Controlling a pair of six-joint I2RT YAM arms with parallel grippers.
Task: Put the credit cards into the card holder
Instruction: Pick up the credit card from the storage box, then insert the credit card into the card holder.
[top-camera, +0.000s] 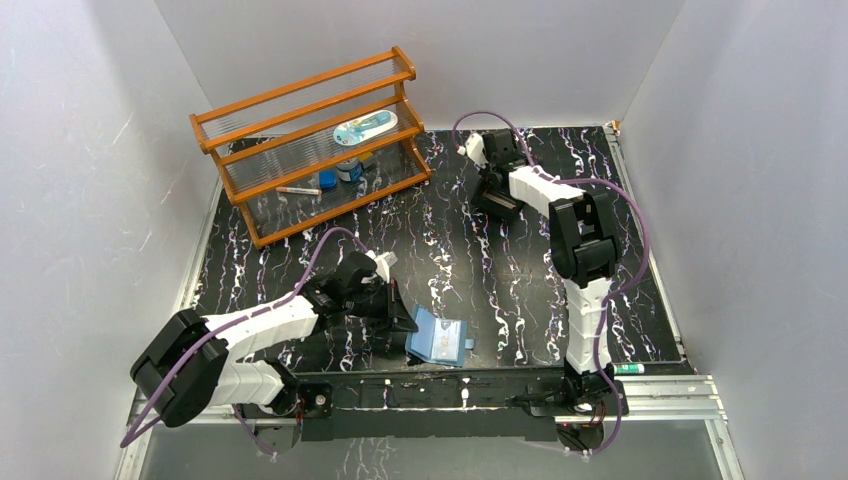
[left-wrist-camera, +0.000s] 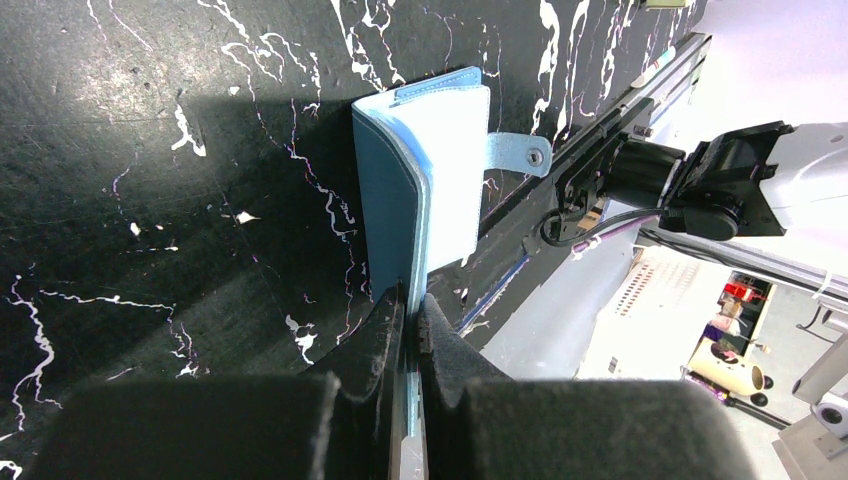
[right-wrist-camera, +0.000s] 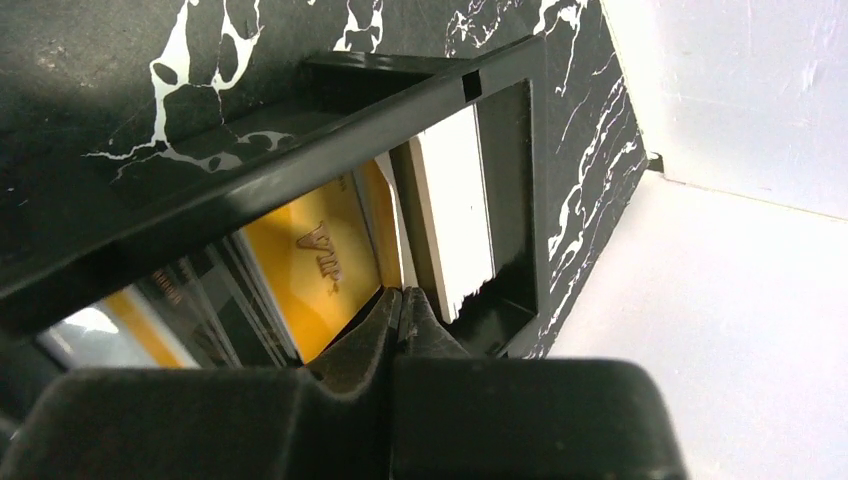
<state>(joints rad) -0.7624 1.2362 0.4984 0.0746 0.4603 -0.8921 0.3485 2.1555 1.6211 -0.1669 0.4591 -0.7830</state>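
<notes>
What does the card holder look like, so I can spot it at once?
Look at the black marbled table's near edge, between the arm bases. The card holder is there, pinched by the left gripper. It is a light blue folding wallet with a small snap tab, unlike the black tray farther back.

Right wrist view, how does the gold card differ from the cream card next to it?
The gold card is orange-gold with a raised logo; the cream card is pale and plain-faced. The gold card sits left of the right gripper, the cream card right of it. Both stand on edge inside the black tray.
</notes>
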